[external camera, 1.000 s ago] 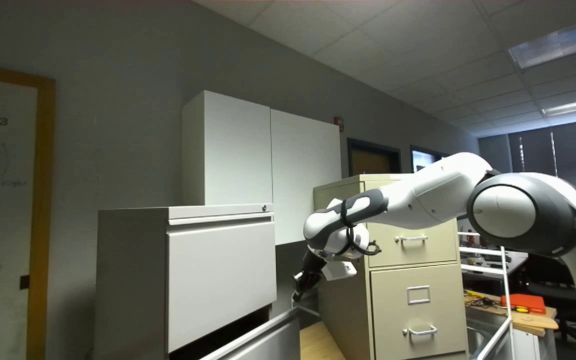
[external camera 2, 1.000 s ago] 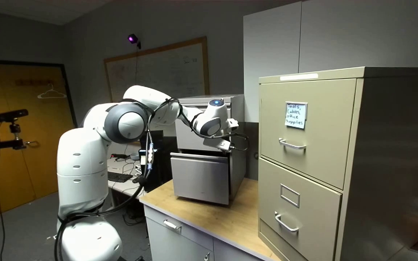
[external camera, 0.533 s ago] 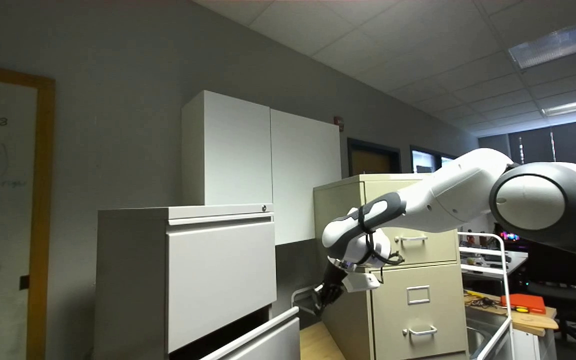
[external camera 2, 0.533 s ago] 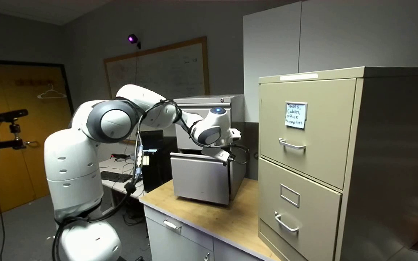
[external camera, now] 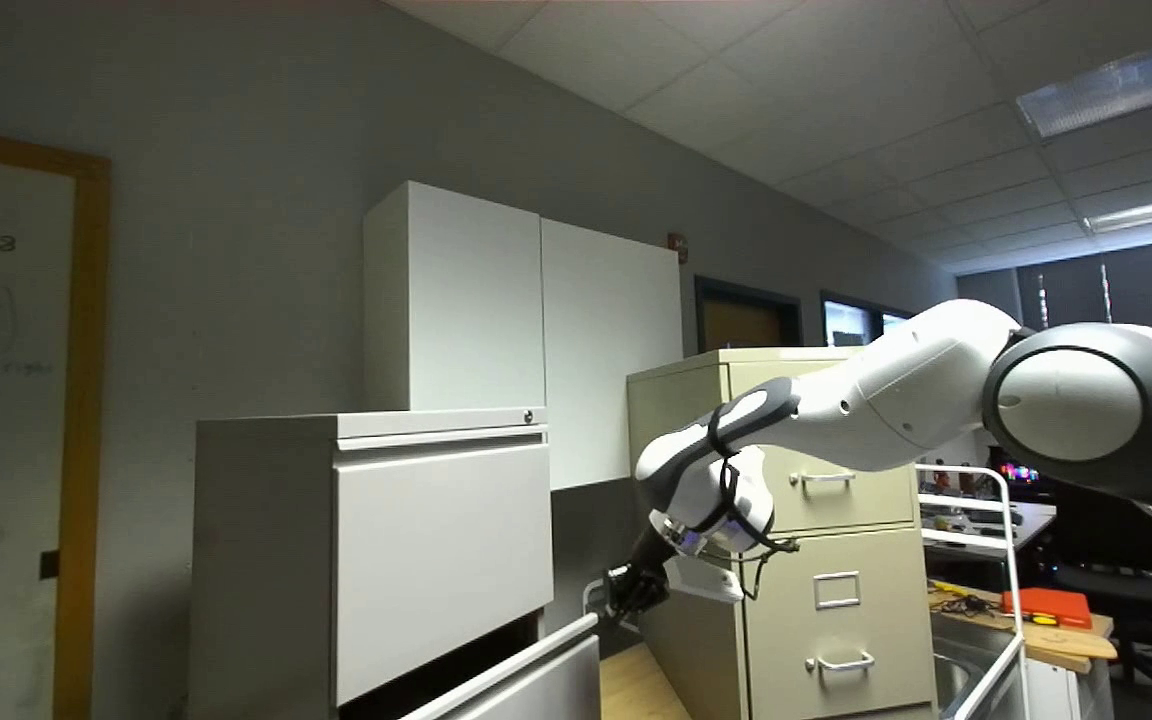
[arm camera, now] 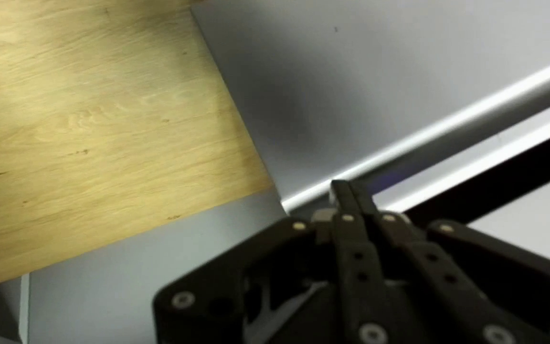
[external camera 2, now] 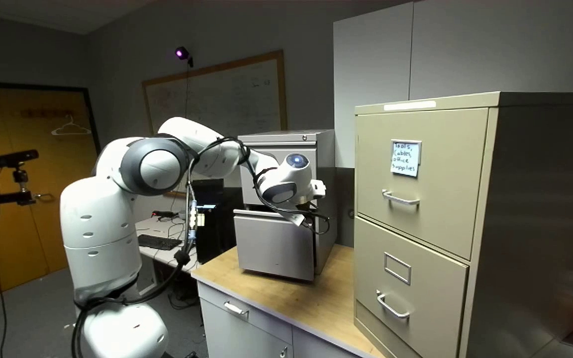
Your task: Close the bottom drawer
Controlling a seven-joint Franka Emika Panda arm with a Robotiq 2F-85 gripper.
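In an exterior view, btm drawer [external camera: 546,690] is cut off by lower pic edge, whiteboard [external camera: 11,440] by L edge. Wrist view: can't tell if fingers [arm camera: 350,234] touch drawer; in an exterior view, arm's wrist [external camera 2: 289,180] hides 'em.

Both exterior views show one pale cabinet [external camera: 266,560] with two drawers, one upper drawer [external camera: 446,560] and the bottom drawer [external camera 2: 274,246], and one beige cabinet [external camera 2: 515,214] with two beige drawers [external camera 2: 443,186] and two handles [external camera 2: 402,200]. In an exterior view there are one whiteboard [external camera 2: 217,97] at eleven o'clock, one keyboard [external camera 2: 158,242] at eight and one hanger [external camera 2: 71,133] at nine. In the wrist view, one gripper [arm camera: 353,188] has two fingers [arm camera: 349,229].
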